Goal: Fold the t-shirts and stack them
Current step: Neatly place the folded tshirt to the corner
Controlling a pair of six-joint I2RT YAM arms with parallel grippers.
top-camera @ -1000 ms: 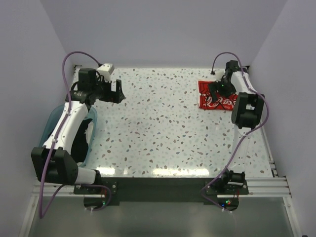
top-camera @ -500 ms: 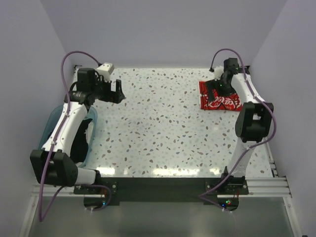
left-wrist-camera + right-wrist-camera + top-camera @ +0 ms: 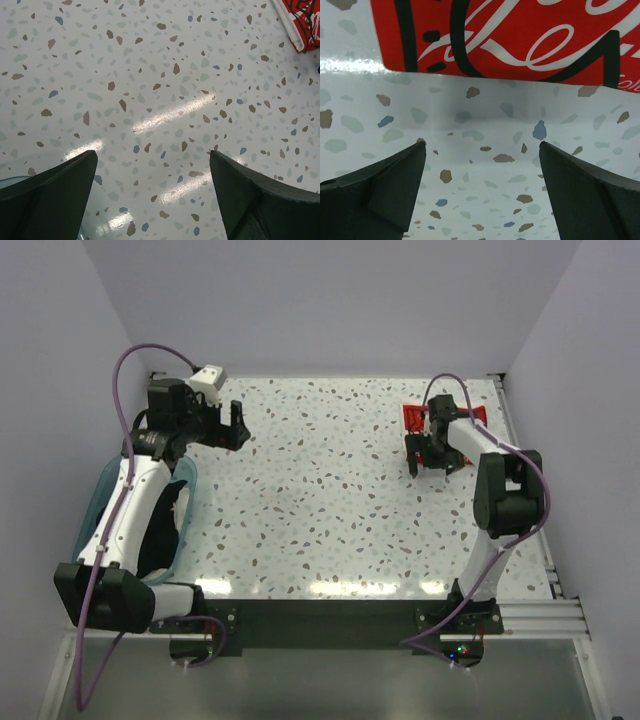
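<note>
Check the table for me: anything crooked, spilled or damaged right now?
Nothing stands out. The red-print t-shirt lies folded flat at the far right, with the open right pincer over the table just beside it. The black t-shirt sits unfolded in the teal tub at the left edge. No spill or damage shows.

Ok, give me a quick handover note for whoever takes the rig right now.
Left gripper: open, empty, hovering over the table at the far left.
Right gripper: open, empty, over bare table just short of the red shirt, not gripping it.
Red shirt: lies flat at the far right and looks folded.
Dark cloth, likely the black shirt, sits in the tub at the near left.
Done: red shirt appears folded.
Left: take the black one out, fold it, stack the two.
</note>
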